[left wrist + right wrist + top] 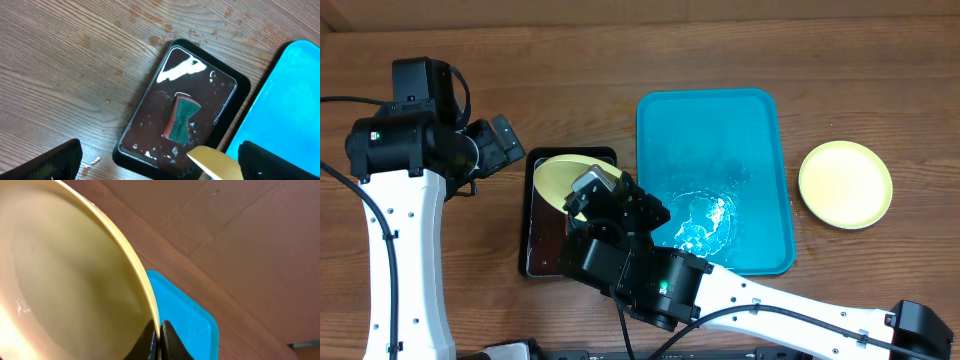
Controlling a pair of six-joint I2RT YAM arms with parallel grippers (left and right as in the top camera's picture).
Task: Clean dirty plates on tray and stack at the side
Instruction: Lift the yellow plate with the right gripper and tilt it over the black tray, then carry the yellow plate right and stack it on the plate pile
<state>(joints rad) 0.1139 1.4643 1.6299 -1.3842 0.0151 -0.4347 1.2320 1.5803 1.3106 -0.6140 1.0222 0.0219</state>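
Right hand [160, 339] pinching yellow plate [65, 280], sponge [182, 119] in black tray [242, 86], left hand [160, 165] wide, teal tray [760, 120] wet

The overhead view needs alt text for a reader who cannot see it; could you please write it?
The right gripper holds a pale yellow-green plate tilted over the black tray, just left of the wet teal tray. A second yellow-green plate lies on the wooden table right of that tray, and the open left gripper hovers at upper left.

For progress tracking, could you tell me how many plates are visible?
2: a resting plate on the table beside the teal tray, a gripped plate in the right gripper over the black tray. Others may be hidden.
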